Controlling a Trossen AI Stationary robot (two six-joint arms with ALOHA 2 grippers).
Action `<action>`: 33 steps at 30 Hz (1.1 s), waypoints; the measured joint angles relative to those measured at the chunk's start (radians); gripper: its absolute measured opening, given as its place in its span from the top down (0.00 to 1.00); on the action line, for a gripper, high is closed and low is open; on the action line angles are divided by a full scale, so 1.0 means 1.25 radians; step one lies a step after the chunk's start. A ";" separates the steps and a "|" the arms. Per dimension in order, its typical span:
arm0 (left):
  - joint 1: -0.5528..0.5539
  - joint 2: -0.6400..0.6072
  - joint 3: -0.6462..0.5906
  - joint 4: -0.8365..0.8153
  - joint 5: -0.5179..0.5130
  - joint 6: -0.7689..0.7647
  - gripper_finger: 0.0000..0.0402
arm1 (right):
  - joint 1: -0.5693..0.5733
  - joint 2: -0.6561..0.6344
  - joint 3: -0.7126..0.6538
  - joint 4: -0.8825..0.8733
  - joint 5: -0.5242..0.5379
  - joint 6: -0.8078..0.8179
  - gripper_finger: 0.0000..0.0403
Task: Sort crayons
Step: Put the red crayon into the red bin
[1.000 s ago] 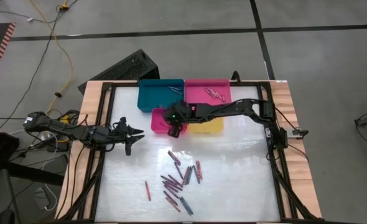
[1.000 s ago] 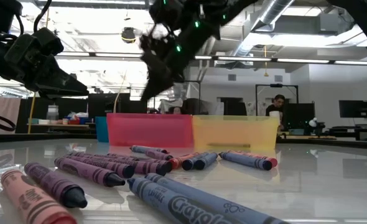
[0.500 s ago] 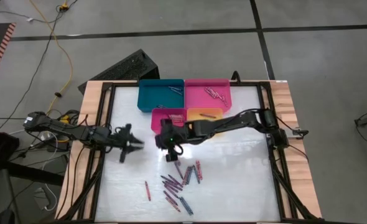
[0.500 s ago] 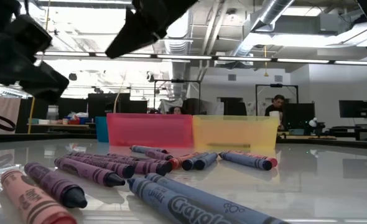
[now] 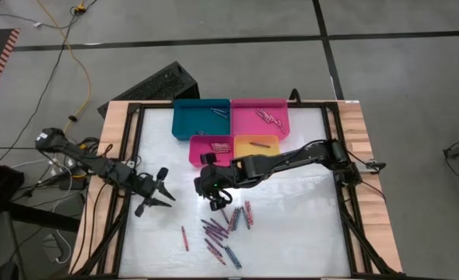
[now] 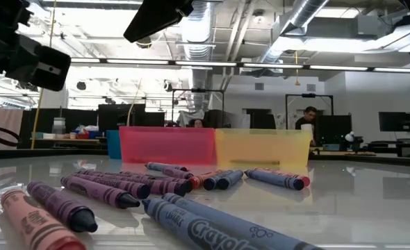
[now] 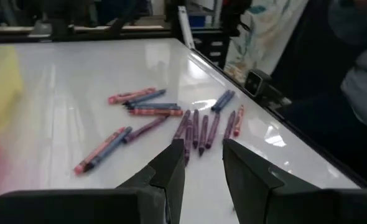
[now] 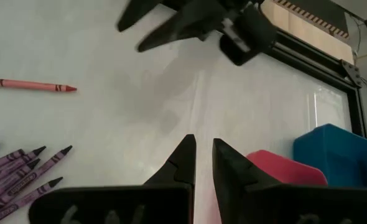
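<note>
The crayons (image 5: 223, 229) lie loose in a heap on the white worktop (image 5: 292, 225), toward its near middle; most are purple, dark blue and red, and one red crayon (image 5: 185, 238) lies apart from the heap on the left arm's side; in the low view the heap (image 6: 156, 186) stretches across the foreground in front of the trays. Four trays stand at the far part of the worktop: a blue tray (image 5: 200, 118) and a large pink tray (image 5: 261, 117) side by side at the back, each with a few crayons in it, and just in front of them a smaller pink tray (image 5: 211, 150) and a yellow tray (image 5: 257, 145), each also holding crayons. The right end effector (image 5: 216, 201) hangs above the worktop between the smaller pink tray and the heap, its arm reaching in from the right edge; in its wrist view its two fingers (image 8: 183, 163) stand narrow, with only a thin gap between them and nothing in it. The left end effector (image 5: 165, 189) is above the bare worktop on the left, well apart from the heap and pointing toward it; its fingers (image 7: 174, 165) stand moderately apart and hold nothing. In the room behind the worktop a person (image 6: 308, 119) shows far off.
</note>
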 joint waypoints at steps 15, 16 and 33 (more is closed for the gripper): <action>-0.155 0.327 0.111 0.104 -0.027 0.206 0.76 | -0.001 0.000 0.015 -0.021 0.000 0.001 0.88; -0.157 0.356 0.129 0.102 -0.016 0.226 0.76 | -0.002 0.000 0.015 -0.021 0.000 0.001 0.88; -0.132 0.759 0.349 0.013 0.127 0.366 0.76 | -0.002 0.000 0.015 -0.023 -0.001 0.016 0.88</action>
